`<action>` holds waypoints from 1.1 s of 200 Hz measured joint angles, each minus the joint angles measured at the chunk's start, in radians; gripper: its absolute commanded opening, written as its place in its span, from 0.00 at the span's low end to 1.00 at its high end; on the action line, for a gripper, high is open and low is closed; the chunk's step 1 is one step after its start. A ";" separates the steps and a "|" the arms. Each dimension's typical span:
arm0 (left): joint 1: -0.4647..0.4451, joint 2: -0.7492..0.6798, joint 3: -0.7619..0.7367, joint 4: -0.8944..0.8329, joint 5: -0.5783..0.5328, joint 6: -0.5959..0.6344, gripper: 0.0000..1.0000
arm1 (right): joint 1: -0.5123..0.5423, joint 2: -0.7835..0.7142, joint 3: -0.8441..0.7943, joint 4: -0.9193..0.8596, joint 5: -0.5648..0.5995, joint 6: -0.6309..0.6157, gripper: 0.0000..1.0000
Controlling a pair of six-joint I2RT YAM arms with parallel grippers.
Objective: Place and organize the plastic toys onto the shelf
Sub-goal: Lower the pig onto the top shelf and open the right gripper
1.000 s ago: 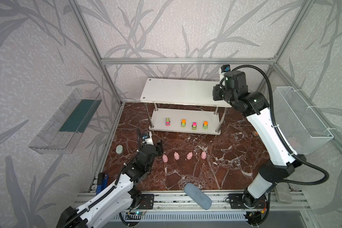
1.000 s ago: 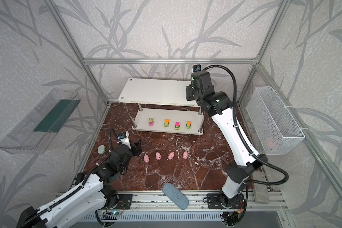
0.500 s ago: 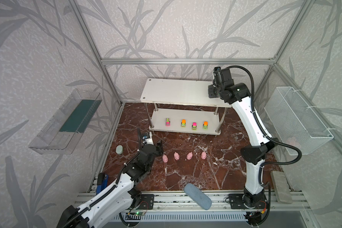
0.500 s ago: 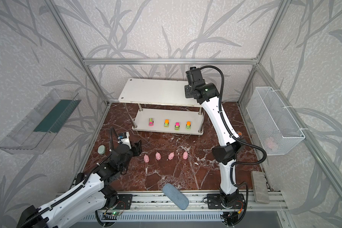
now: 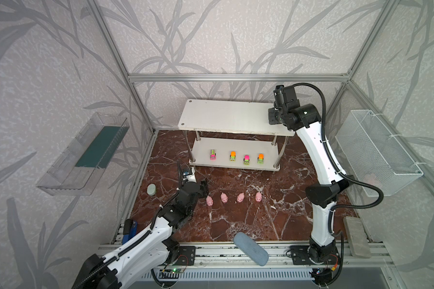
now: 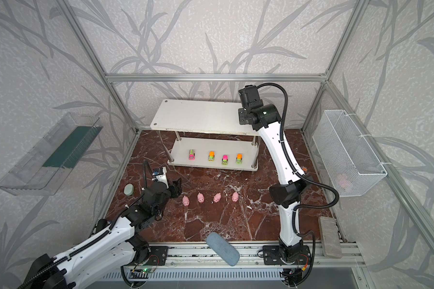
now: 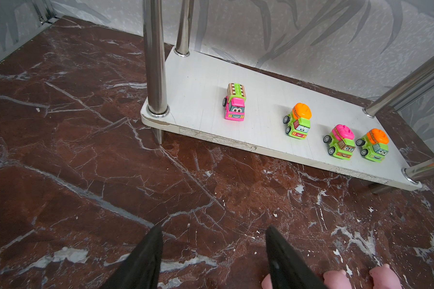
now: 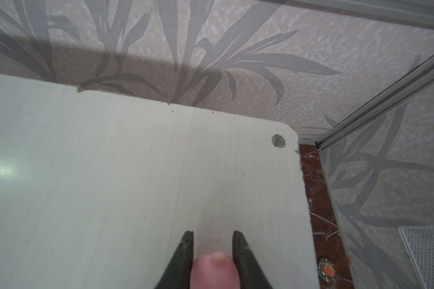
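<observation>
Lower shelf (image 5: pixel 223 147) holds four trucks (image 5: pixel 233 156) — right tool (image 8: pixel 213 234) grips pig (image 8: pixel 214 272), left tool (image 7: pixel 213 229) released.

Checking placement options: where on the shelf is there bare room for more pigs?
Top board is bare from its left edge to the right gripper, holding a pig near the right corner. Lower board: free between left post and pink truck; crowded along the truck row.

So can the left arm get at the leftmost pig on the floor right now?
Probably yes: the left tool stands open right beside the leftmost pig, with only bare marble floor between them, nothing blocking.
</observation>
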 measured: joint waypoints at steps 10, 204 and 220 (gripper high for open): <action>0.000 0.002 0.000 0.003 0.001 0.000 0.64 | 0.000 0.000 -0.006 0.004 0.001 0.002 0.34; 0.012 0.017 0.000 0.013 0.016 -0.011 0.64 | 0.054 -0.418 -0.363 0.269 -0.078 -0.067 0.58; 0.012 0.024 0.000 0.013 0.016 -0.011 0.64 | 0.120 -0.601 -0.588 0.387 -0.069 -0.097 0.58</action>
